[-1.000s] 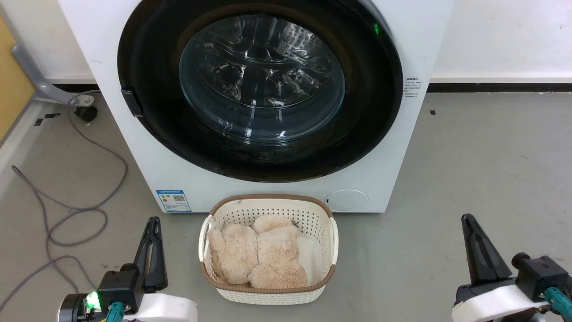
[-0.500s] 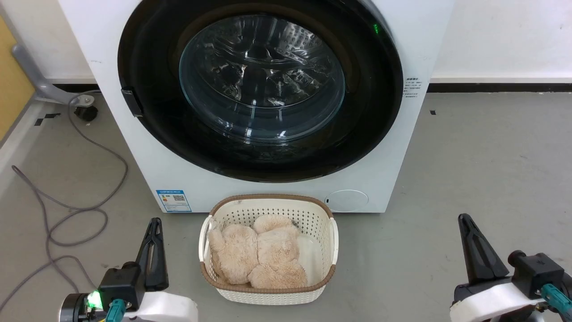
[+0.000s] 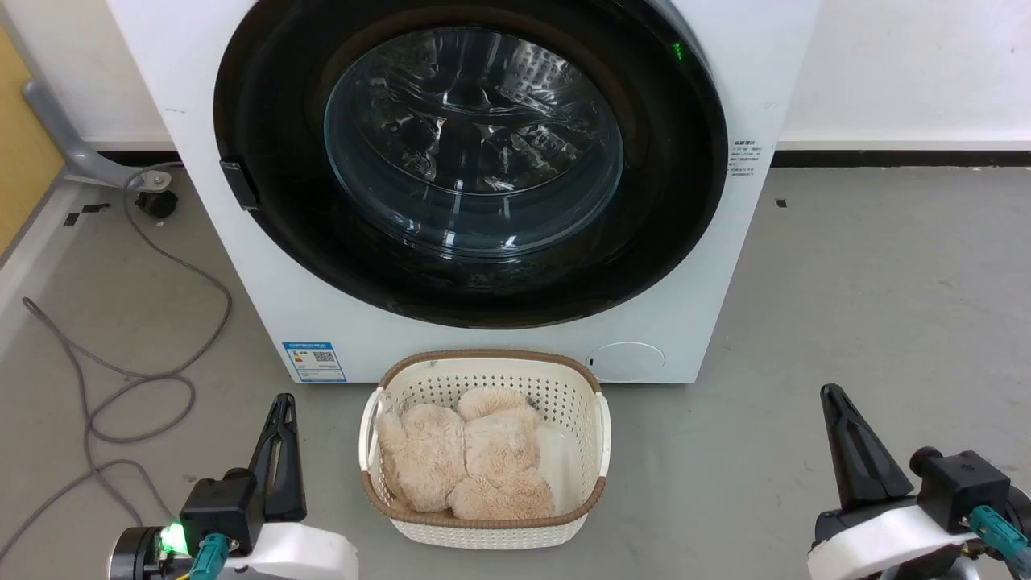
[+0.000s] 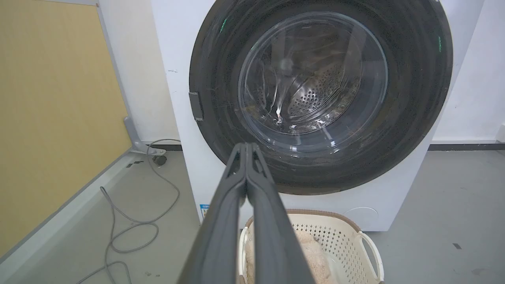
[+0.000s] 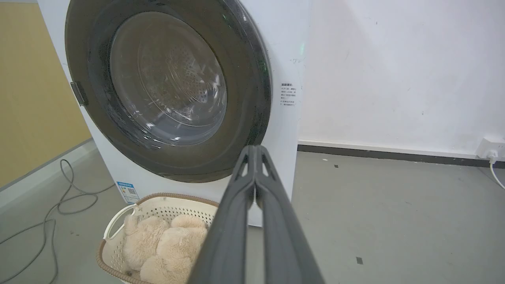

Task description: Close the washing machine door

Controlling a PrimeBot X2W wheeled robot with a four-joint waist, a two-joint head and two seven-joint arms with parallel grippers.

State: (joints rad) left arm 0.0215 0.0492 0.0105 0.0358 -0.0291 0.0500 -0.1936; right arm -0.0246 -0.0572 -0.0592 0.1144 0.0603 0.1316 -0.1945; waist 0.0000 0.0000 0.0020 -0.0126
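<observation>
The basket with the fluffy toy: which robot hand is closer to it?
The left hand. It sits close beside the basket, on its left. The right hand is much farther off, out past the basket's right side.

We hold our left end effector (image 3: 280, 401) and right end effector (image 3: 830, 395) low at our sides, both pinched closed and pointing forward.

White washer (image 3: 725, 266), black door (image 3: 660, 201), cream basket (image 3: 483, 387), grey floor (image 3: 870, 306).
The washer carries a blue label (image 3: 313, 361). The door's glossy black rim rings clear glass, and the steel drum (image 4: 315, 94) behind it is dotted with holes. The basket is hole-patterned and brown-rimmed, with beige plush (image 3: 467, 463) inside. The panel (image 4: 55, 110) is yellow. The left claw (image 3: 280, 400) and right claw (image 3: 830, 392) are dark grey.
</observation>
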